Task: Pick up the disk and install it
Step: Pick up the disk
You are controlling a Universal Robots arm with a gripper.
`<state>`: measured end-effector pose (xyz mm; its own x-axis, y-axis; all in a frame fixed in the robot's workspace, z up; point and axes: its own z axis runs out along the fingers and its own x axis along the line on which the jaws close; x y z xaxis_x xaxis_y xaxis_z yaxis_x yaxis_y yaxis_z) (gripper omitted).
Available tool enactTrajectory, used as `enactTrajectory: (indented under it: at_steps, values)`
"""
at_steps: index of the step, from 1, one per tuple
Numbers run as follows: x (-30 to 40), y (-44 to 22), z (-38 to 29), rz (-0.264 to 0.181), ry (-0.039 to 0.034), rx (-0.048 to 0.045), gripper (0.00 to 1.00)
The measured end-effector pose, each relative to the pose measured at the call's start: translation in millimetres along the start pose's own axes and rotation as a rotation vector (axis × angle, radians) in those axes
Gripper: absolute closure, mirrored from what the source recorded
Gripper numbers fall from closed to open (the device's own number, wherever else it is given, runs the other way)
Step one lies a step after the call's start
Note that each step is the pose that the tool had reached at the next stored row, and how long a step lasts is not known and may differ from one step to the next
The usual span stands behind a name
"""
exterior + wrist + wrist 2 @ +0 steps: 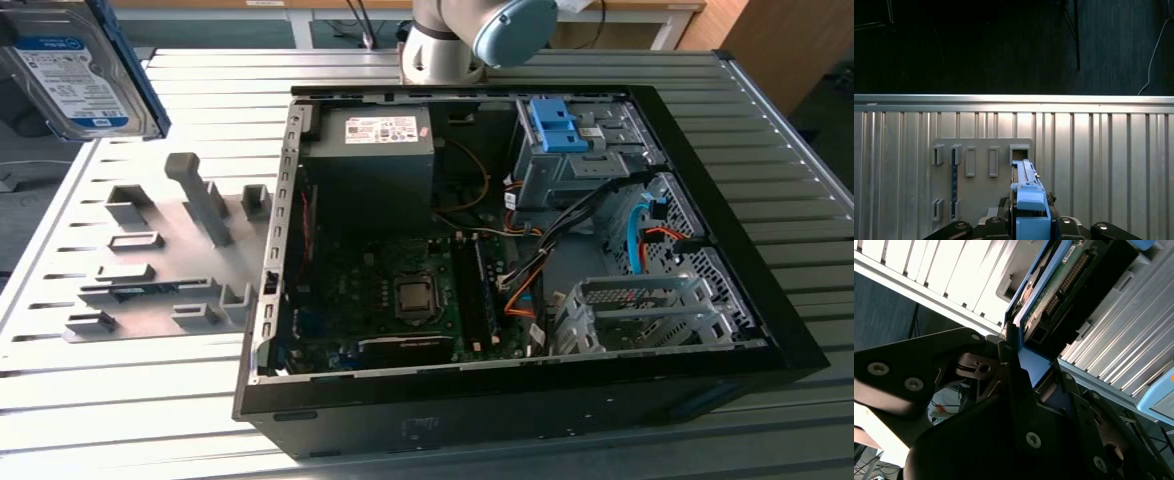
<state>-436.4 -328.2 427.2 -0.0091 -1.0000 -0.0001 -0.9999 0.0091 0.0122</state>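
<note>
The disk (pixel 67 65), a silver hard drive with a white-and-blue label in a blue carrier frame, hangs in the air at the exterior view's far upper left, above the table's corner. In both wrist views my gripper (pixel 1029 222) is shut on the disk's blue carrier edge (pixel 1026 192). The second wrist view shows the disk's green circuit board side (pixel 1051 295) rising out from between the black fingers (pixel 1010 352). Below the disk lies the grey fixture plate (pixel 979 175) with its slots.
The open black computer case (pixel 747 330) lies on the slatted metal table (pixel 174 420). Its grey drive bay (pixel 587 165) carries a fixed blue bracket (pixel 558 125). The grey fixture plate (pixel 160 250) with upright holders sits left of the case. The arm's base (pixel 447 50) stands behind.
</note>
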Motion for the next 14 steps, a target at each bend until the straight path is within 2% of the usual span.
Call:
enactTrajectory:
  at_steps: [7, 14]
  values:
    - [0.0, 0.0, -1.7, 0.0, 0.0001, -0.0003, 0.63]
    - [0.0, 0.1, -7.3, 0.0, 0.0, 0.0, 0.63]
